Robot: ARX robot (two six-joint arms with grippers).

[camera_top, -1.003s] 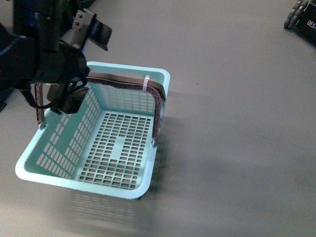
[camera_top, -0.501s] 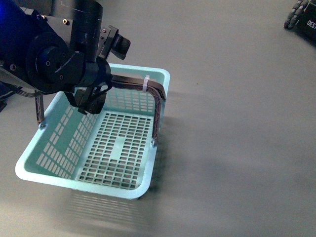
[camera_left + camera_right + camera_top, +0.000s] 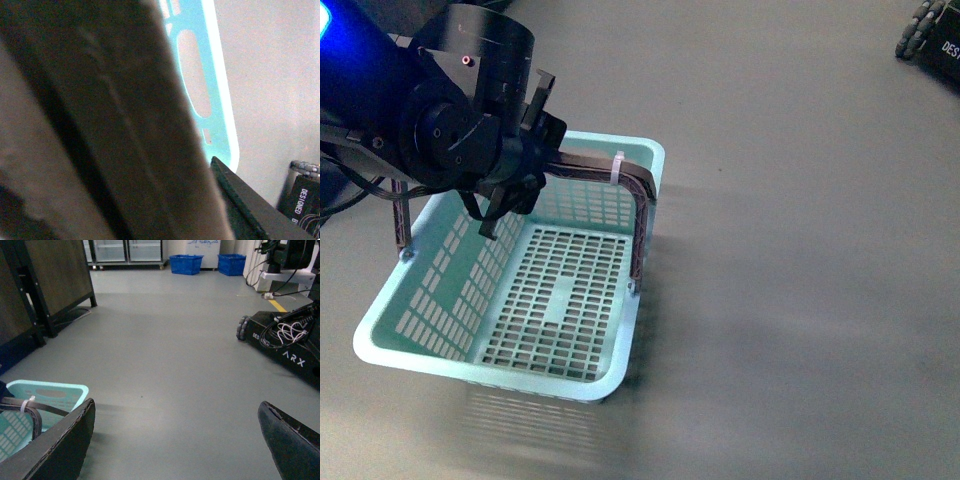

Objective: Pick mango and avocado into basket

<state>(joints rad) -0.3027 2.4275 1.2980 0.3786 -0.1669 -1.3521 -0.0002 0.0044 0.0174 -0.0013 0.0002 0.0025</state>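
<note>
Left gripper (image 3: 515,165) at basket (image 3: 490,375) rim, grip unclear | teal, slotted, brown-handled

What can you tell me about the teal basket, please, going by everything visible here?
The basket is light teal plastic, rectangular, with slotted grid walls and bottom and a smooth rim. Nothing lies inside it. Its brown handles stand raised, bound by a white zip tie. Grey floor surrounds it. The left arm hangs over its far-left corner and hides part of the handles; whether it touches them cannot be told.
</note>
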